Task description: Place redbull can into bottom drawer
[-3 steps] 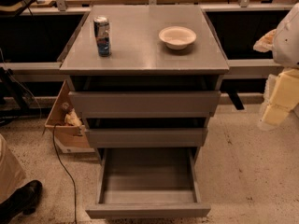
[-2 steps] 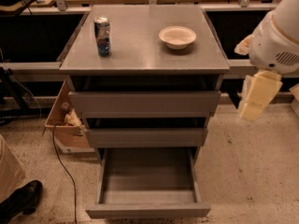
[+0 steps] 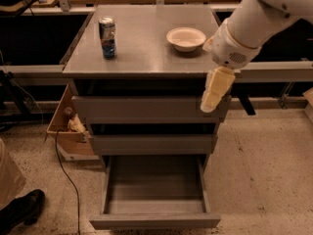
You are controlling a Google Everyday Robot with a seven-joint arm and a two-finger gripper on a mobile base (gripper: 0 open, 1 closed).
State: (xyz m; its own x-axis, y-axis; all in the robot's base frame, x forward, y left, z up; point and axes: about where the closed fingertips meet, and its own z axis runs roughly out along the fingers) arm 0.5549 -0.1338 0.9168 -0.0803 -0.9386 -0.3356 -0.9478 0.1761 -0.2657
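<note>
Cream-coloured, my gripper (image 3: 215, 89) hangs right of centre, open or closed I cannot tell; the redbull can (image 3: 107, 37) stands upper left; the bottom drawer (image 3: 154, 222) sits pulled out.

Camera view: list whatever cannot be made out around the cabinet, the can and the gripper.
- Redbull can, on the cabinet top's left: its print is too small to read.
- Bottom drawer, pulled out: its rear lies in shadow under the middle drawer.
- Top drawer and middle drawer: insides hidden by their fronts.
- Gripper, at the cabinet's right front corner: covers the top drawer's right end; arm cut off top right.
</note>
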